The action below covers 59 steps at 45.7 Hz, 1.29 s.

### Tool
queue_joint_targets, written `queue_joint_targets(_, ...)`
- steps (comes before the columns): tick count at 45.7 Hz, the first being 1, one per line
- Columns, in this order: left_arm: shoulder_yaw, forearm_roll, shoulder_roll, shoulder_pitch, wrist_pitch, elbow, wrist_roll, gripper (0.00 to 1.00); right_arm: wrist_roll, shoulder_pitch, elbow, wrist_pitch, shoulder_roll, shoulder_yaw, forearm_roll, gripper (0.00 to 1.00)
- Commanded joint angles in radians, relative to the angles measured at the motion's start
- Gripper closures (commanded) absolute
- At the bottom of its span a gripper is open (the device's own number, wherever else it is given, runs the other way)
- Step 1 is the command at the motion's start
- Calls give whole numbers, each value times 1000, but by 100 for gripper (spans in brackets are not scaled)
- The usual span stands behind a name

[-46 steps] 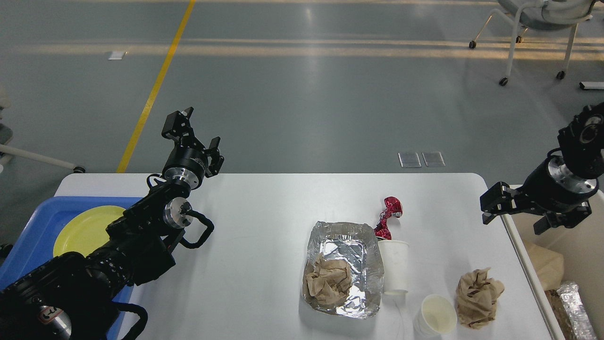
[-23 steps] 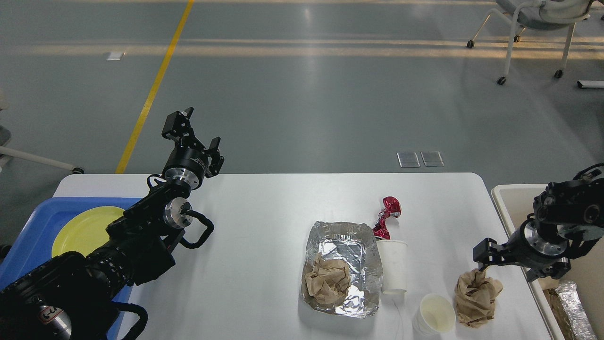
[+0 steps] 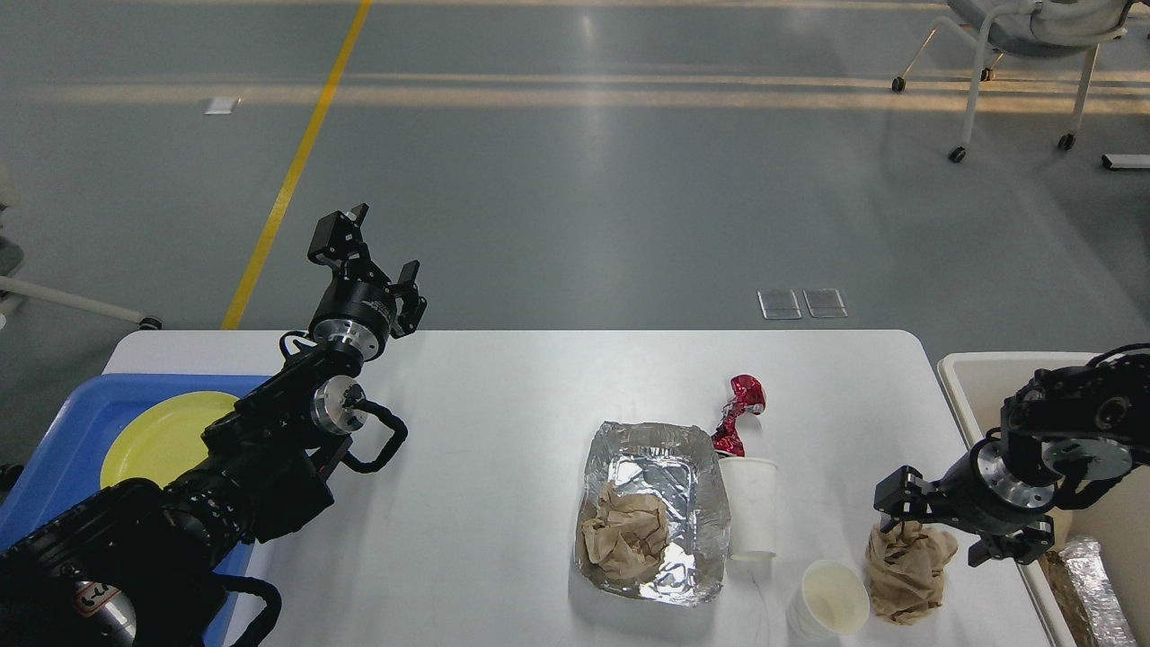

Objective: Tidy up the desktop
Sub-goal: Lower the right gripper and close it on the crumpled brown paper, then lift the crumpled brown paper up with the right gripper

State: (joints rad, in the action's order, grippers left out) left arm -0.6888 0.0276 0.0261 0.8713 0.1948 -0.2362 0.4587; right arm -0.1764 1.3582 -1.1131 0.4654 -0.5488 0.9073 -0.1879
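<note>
Above the right end of the desktop [image 3: 503, 422], the right gripper [image 3: 934, 526] hangs with its fingers spread, right over a crumpled brown paper wad [image 3: 907, 575]. Beside the wad stands a paper cup [image 3: 831, 600], then a foil tray [image 3: 654, 508]. Far left, the left gripper [image 3: 368, 247] is raised, fingers parted, near a blue tray [image 3: 72, 431].

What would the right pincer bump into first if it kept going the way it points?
Probably the crumpled brown paper: the right pincer, open, hangs just above its top and points almost straight down. Depth is unclear, so it might come down just beside the paper.
</note>
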Motion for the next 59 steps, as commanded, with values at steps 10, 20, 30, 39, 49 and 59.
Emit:
queue_joint_targets(10, 0, -2, 0, 0, 0, 0, 0, 0, 1, -79, 9, -13, 43, -22, 47, 0)
queue_joint_targets(20, 0, 0, 0, 0, 0, 0, 0, 0, 1, -119, 13, -76, 64, -33, 45, 0)
queue_joint_targets(30, 0, 0, 0, 0, 0, 0, 0, 0, 6, -120, 32, -82, 66, -41, 45, 33)
queue_joint_targets(39, 0, 0, 0, 0, 0, 0, 0, 0, 9, -120, 58, -85, 69, -51, 44, 95)
queue_joint_targets(49, 0, 0, 0, 0, 0, 0, 0, 0, 12, -117, 68, -83, 69, -54, 42, 100)
queue_joint_targets(59, 0, 0, 0, 0, 0, 0, 0, 0, 14, -73, 65, -73, 66, -62, 42, 100)
